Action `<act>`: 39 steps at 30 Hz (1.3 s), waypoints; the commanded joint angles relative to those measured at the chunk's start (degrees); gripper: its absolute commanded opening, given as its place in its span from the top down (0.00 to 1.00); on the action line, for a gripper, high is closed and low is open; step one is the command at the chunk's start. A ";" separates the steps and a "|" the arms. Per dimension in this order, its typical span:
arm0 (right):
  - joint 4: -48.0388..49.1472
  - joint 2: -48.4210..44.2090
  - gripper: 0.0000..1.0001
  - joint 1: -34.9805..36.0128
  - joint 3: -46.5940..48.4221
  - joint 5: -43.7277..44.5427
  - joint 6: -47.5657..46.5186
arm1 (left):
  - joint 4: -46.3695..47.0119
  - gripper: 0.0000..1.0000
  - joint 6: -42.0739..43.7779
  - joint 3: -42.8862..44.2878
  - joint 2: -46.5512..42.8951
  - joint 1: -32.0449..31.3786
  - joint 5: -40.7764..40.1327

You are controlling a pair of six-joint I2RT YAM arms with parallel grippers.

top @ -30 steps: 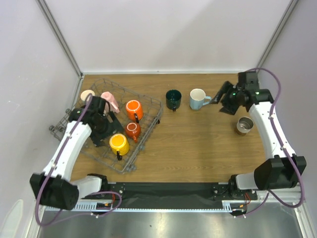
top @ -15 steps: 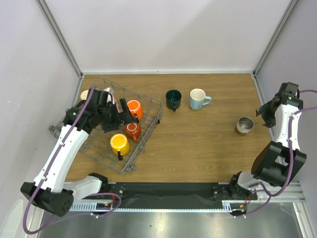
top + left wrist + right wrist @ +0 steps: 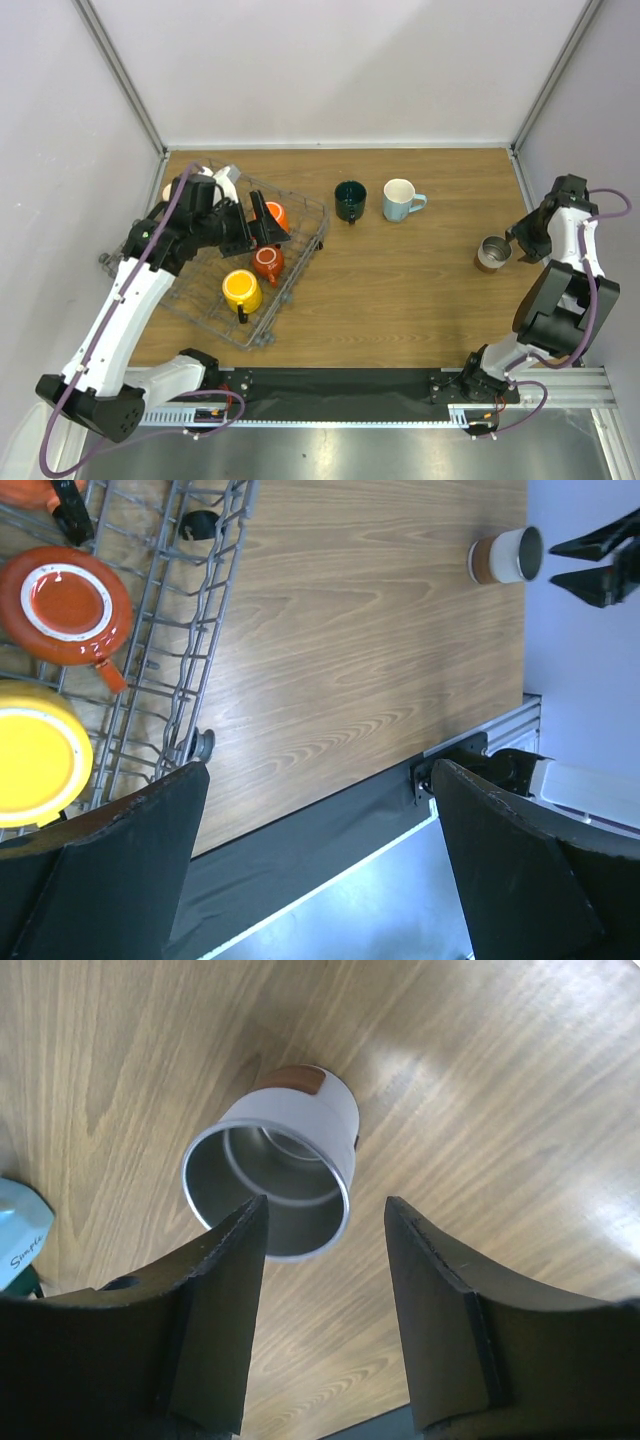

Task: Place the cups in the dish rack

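The wire dish rack stands at the left and holds a yellow cup, a small red-orange cup and an orange cup that my left gripper partly hides. My left gripper hovers open and empty over the rack's right half. A dark green cup and a light blue cup stand on the table. A steel cup stands at the right. My right gripper is open just right of it. In the right wrist view the gripper is open just short of the steel cup.
The left wrist view shows the rack's wire edge, the red-orange cup, the yellow cup and the far steel cup. A cream cup peeks out behind the left arm. The enclosure wall is close to the right arm.
My right arm swung away from the light blue cup to the right edge, and its gripper now sits beside the steel cup. My left gripper rose and shifted right over the rack.
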 commanded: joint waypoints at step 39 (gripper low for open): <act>37.80 -12.98 1.00 41.47 13.88 -60.84 20.55 | 57.43 0.00 -35.07 -3.37 2.01 -1.88 42.56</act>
